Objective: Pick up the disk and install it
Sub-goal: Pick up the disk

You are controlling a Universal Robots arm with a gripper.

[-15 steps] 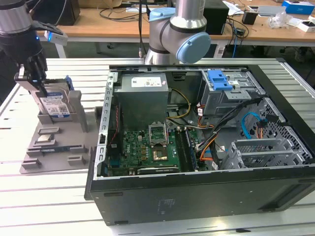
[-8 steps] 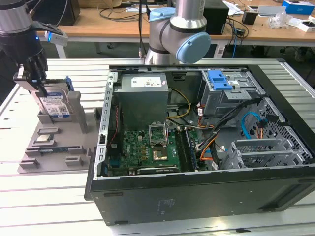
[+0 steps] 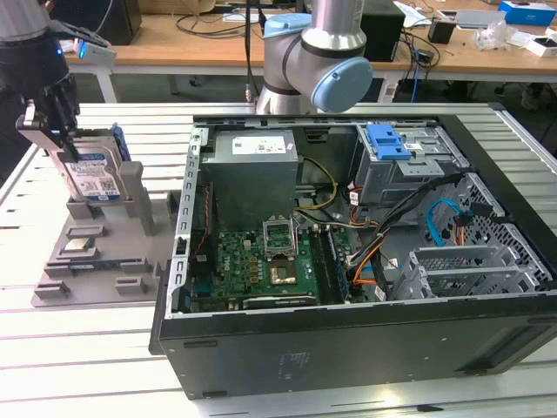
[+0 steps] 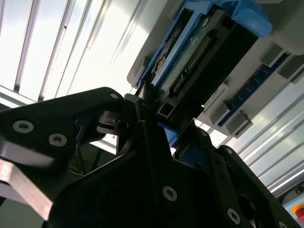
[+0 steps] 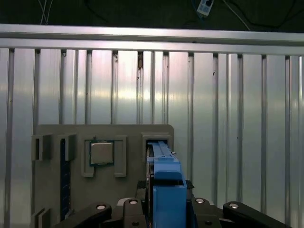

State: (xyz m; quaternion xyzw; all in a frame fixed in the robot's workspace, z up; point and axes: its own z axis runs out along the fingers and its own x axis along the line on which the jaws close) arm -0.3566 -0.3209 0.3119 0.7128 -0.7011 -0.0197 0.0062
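Here, end effector [image 3: 59,139] clamped on upright disk [image 3: 94,174], in grey holder [image 3: 96,261], beside open computer case [image 3: 348,348]

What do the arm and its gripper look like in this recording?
The arm is a thick silver-grey metal tube with rounded joints, one closed by a light blue cap. The gripper is black. In both wrist views it is built from flat, angular link plates dotted with round silver screws.
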